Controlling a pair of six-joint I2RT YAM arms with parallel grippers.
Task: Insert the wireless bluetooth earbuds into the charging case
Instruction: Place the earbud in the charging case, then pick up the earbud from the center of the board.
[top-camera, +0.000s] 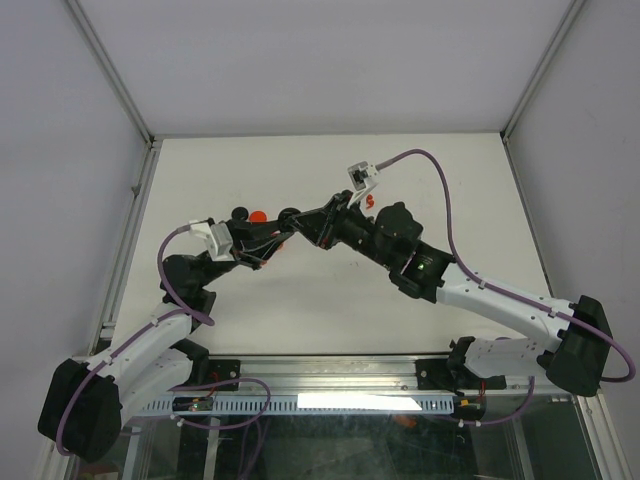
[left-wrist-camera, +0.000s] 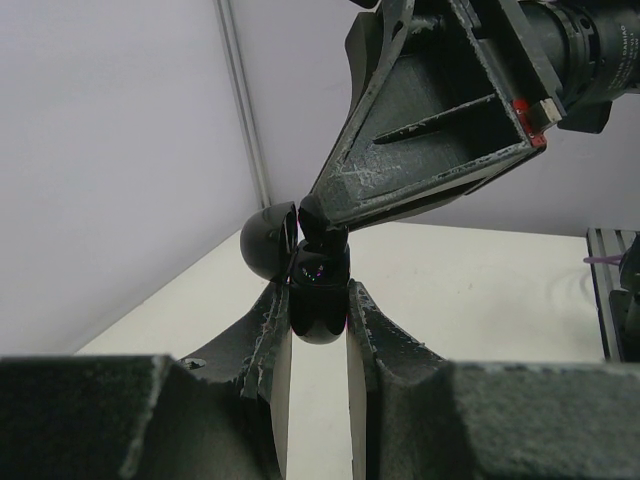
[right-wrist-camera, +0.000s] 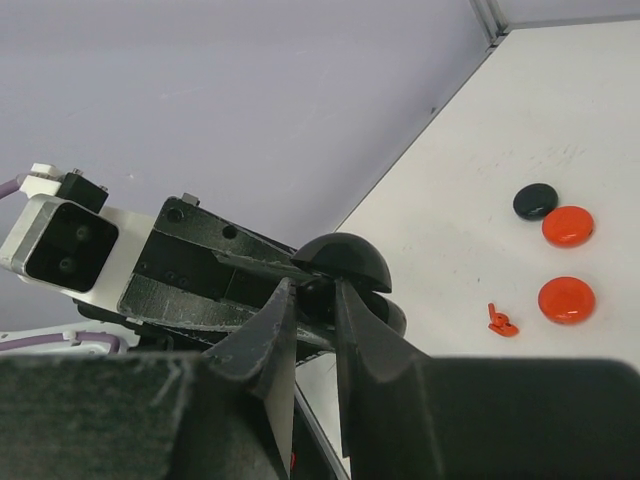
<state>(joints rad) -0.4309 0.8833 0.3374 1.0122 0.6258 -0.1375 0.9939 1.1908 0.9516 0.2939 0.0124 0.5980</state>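
Left wrist: left gripper (left-wrist-camera: 318, 298) clamps the glossy charging case (left-wrist-camera: 318, 322) (rigid, probably slippery) by its sides; right gripper (left-wrist-camera: 316, 210) pinches a tiny black earbud (left-wrist-camera: 326, 233), likely light, easily dropped.

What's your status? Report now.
Left gripper shut on charging case, lid open. Right gripper shut at its mouth, load unclear. Red earbuds loose on table. Nothing blocking.
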